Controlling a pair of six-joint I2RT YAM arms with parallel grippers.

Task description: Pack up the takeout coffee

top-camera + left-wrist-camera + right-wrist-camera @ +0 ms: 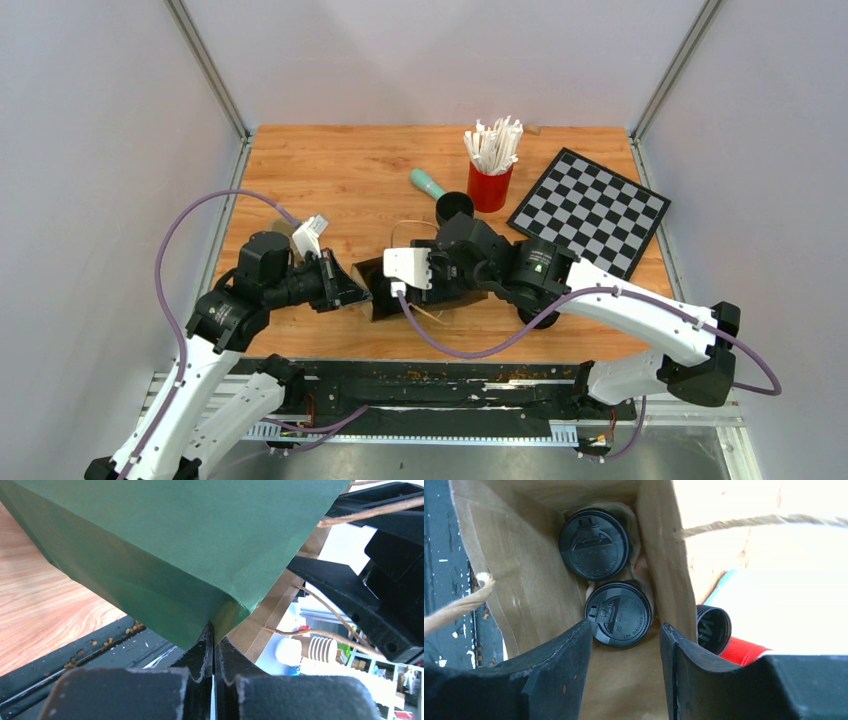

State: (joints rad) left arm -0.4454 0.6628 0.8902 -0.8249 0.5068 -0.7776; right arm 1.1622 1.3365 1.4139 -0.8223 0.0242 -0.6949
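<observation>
A paper bag (175, 545), green outside and brown inside, lies at the table's near middle (382, 292). My left gripper (214, 635) is shut on a corner of the bag's rim, holding its mouth up. In the right wrist view, two coffee cups with black lids (594, 544) (618, 613) stand inside the bag (534, 580). My right gripper (625, 630) hovers half open at the bag's mouth, above the nearer lid, with nothing between its fingers. Twine handles (370, 510) hang loose at the mouth.
A red cup of wrapped straws (490, 185), a black cup (455, 207) and a teal object (428, 182) sit behind the bag. A checkerboard (590, 210) lies at the back right. A black rail with crumbs (450, 385) runs along the near edge.
</observation>
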